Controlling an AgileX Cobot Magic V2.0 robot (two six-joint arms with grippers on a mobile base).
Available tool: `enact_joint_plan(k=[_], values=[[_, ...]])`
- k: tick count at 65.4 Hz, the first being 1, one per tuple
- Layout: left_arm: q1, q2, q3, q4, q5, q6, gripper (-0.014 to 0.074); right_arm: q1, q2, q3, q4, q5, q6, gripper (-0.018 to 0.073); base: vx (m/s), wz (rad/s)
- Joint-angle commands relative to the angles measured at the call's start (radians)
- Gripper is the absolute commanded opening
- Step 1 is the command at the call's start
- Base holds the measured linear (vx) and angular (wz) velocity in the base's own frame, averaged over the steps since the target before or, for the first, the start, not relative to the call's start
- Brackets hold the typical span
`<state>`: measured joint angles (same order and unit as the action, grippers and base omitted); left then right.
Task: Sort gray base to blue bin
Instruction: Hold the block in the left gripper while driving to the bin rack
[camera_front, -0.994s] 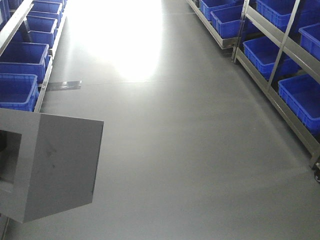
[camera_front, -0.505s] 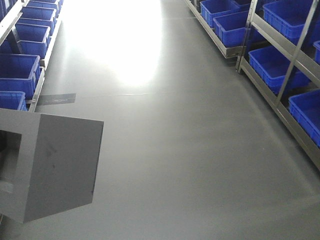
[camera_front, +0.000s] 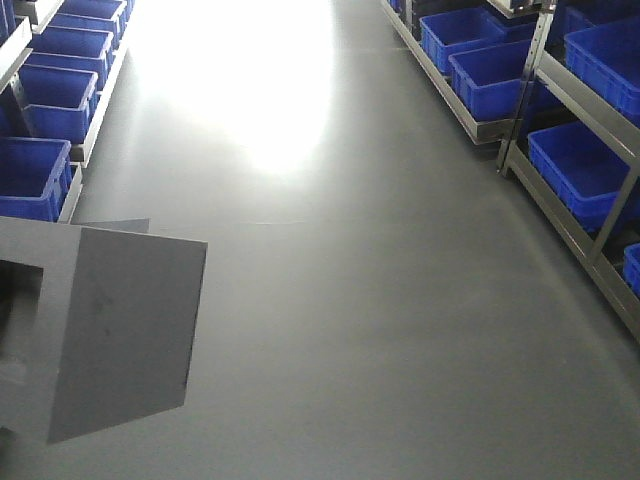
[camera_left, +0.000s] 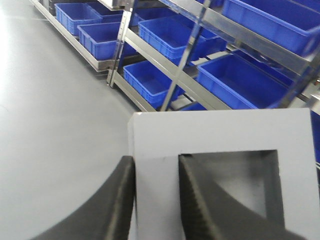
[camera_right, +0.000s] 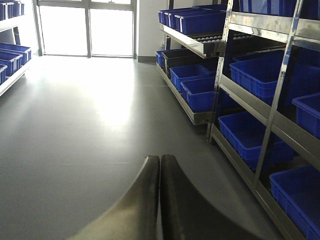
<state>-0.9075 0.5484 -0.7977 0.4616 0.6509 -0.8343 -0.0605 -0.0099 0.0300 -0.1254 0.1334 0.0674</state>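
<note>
L wrist view: left claw (camera_left: 156, 167) clamped on the gray base (camera_left: 220, 130), one finger outside the frame wall, the other inside the sq. window. Front view adds position: base (camera_front: 110, 330) at lower-left of frame, held off the floor (camera_front: 380, 300), slightly tilted; grip itself not made out there. R wrist view only: right claw (camera_right: 160, 167) fully closed, fingers pressed together, nothing btwn them. Blue bins (camera_left: 250, 80) sit on metal racks (camera_right: 281, 75) along both sides of the aisle; base is in none of them.
</note>
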Motion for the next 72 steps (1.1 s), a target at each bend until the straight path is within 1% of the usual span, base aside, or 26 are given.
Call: enact_joint_plan(k=[1,72], values=[[-0.004,0.004,-0.025,0.027,-0.091,-0.008,0.0003,0.000,-0.015,0.014,-0.009,-0.076,-0.006,-0.0009,0.52,0.04],[-0.004,0.004,-0.025,0.027,-0.091,-0.008,0.0003,0.000,-0.015,0.014,-0.009,-0.076,-0.006,-0.0009,0.51,0.02]])
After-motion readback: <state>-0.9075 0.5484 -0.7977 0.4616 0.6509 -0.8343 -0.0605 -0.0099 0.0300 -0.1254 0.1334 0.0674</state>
